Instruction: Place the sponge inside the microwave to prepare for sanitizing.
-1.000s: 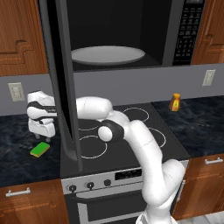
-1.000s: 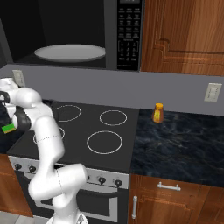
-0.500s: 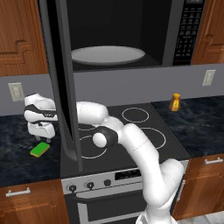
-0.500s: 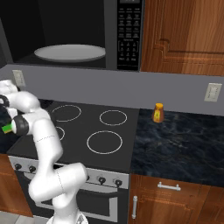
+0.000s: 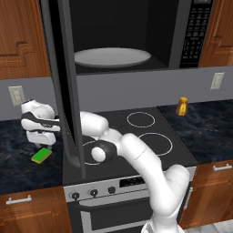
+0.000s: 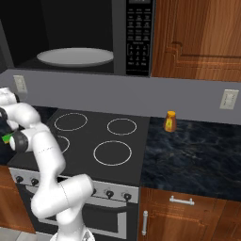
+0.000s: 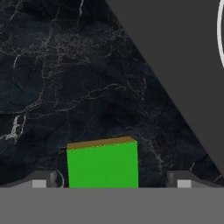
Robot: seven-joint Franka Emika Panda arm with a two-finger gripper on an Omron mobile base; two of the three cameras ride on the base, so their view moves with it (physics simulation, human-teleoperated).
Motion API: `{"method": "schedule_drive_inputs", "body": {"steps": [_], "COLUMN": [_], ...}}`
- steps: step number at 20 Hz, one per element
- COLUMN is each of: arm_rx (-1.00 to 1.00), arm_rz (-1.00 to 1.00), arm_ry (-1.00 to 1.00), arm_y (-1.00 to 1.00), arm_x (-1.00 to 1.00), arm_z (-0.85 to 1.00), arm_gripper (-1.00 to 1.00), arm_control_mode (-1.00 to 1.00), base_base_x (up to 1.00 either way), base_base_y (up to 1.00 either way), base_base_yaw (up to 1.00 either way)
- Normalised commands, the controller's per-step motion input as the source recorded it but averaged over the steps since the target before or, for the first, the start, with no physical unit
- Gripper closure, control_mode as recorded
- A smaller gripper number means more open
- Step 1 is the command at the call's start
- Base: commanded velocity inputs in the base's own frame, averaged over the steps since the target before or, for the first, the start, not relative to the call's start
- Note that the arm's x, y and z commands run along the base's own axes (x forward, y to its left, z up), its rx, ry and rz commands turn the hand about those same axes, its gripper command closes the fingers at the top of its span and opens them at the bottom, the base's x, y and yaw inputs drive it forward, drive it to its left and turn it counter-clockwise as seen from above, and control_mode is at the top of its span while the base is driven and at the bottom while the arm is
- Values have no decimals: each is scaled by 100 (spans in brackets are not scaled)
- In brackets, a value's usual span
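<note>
1. Lower than a second ago, my hand has come down over the dark marble counter (image 5: 18, 159) left of the stove, and now hangs just above the sponge (image 5: 41, 155); the base views themselves have not shifted.
2. My gripper (image 7: 111, 181) stands wide: in the hand view one finger tip rises on each side of the sponge's green top, with a gap of bare counter between each tip and the block, so nothing is held.
3. That sponge lies flat on the counter, near the stove's left edge. The hand view cuts off its near part at the bottom edge; a thin yellow-brown strip shows along its far side.
4. From the left base view, the microwave (image 5: 136, 32) door hangs open and its dark edge crosses in front of my forearm, hiding part of it; my hand sits to the left of that door edge.
5. From the right base view, my hand is cut off at the left edge of the picture, and only a sliver of green shows there beside my arm.
6. Inside the microwave the white round plate (image 5: 112, 57) lies bare; the keypad (image 6: 138, 35) is on the right.
7. A small orange-yellow bottle (image 5: 182, 106) stands on the right counter, well apart from the sponge.
</note>
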Motion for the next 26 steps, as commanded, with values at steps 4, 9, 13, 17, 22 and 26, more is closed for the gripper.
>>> {"method": "schedule_drive_inputs", "body": {"steps": [4,9,13,17,22,26], "arm_rx": [0,0,0,0,0,0], "arm_rz": [1,0,0,0,0,0], "arm_ry": [0,0,0,0,0,0], "arm_y": [3,0,0,0,0,0], "arm_x": [0,0,0,0,0,-2], "arm_z": [-3,-22,-16,-14,-18,-31], "arm_gripper": [-100,-100,-100,-100,-100,-100], "arm_control_mode": [-100,-100,-100,-100,-100,-100], "base_base_x": [0,0,0,0,0,0], "base_base_y": [0,0,0,0,0,0], "base_base_yaw": [0,0,0,0,0,0]}}
